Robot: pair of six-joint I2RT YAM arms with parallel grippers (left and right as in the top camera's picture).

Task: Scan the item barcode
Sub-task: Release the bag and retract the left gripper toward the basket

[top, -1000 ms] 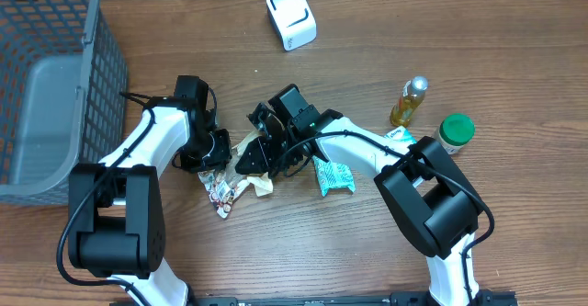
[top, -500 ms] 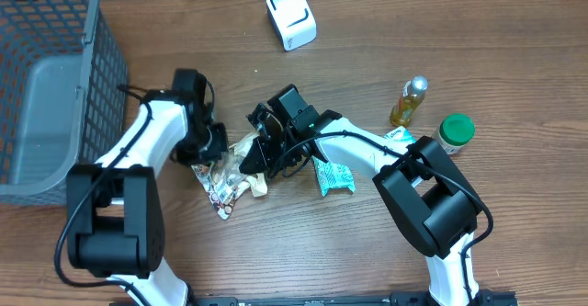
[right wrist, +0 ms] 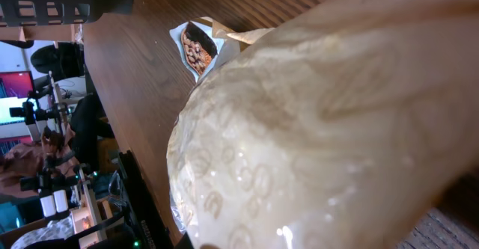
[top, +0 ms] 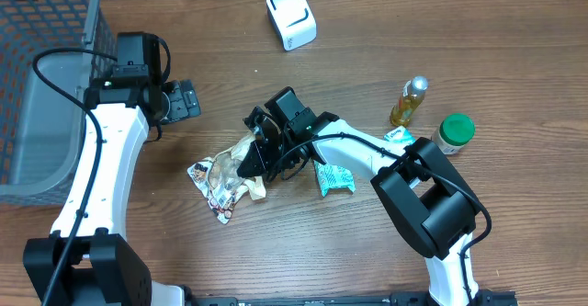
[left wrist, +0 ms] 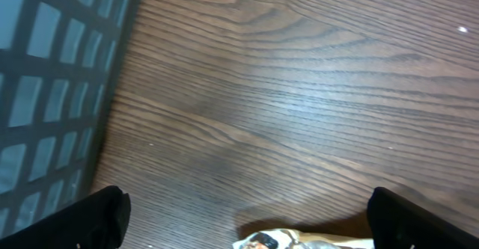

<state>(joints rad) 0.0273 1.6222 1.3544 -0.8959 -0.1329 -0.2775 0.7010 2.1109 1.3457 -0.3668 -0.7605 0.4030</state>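
Left fingers [left wrist: 101,219] have drawn away, now spread; right fingers [top: 250,164] pinch seemingly one snack bag [top: 219,183].

Dark wood-grain table [top: 303,251], evenly lit

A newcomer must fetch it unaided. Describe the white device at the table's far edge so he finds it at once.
Take the grey mesh basket on the left of the table, then look right along the far edge: the white scanner sits alone there. It is a small rounded white box with a dark outline on top, unlike the amber bottle and green-lidded jar.
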